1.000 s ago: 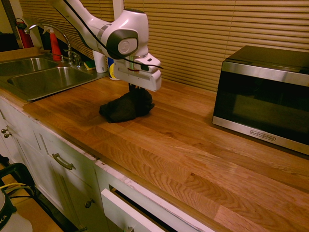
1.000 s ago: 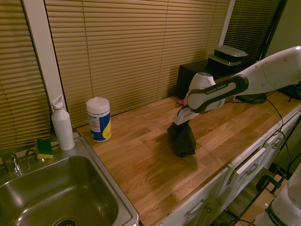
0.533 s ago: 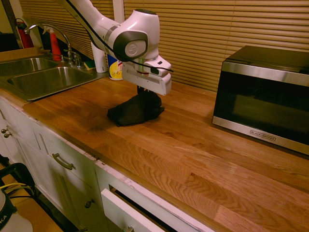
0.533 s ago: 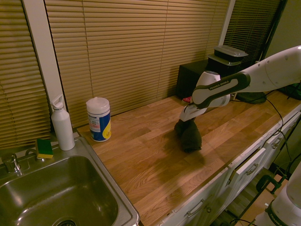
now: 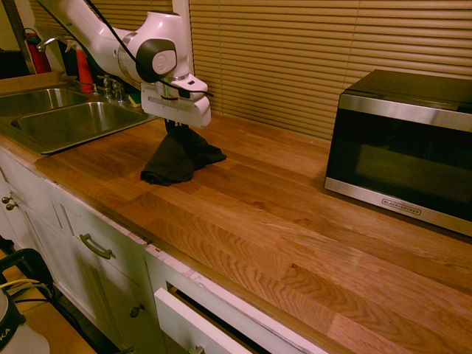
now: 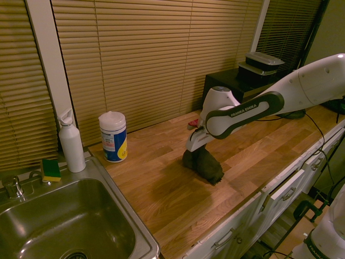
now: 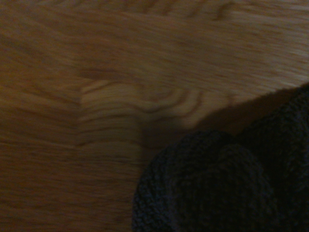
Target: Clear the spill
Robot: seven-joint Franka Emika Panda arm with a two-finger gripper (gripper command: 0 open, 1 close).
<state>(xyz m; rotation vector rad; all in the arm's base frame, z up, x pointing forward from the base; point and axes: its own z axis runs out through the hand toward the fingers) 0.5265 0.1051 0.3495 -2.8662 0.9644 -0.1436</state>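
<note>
On wood-grain countertop (image 5: 295, 221): fingers (image 5: 177, 129) clamped on crumpled dark knit cloth (image 5: 175, 158), bunched in a thick heap.

I see a warm, dim kitchen: a wooden countertop (image 5: 295, 221) with white cabinets (image 5: 96, 251) below, closed slatted blinds (image 5: 295, 59) along its back edge, a steel sink (image 5: 66, 122) at one end and a microwave (image 5: 402, 144) toward the other.
</note>
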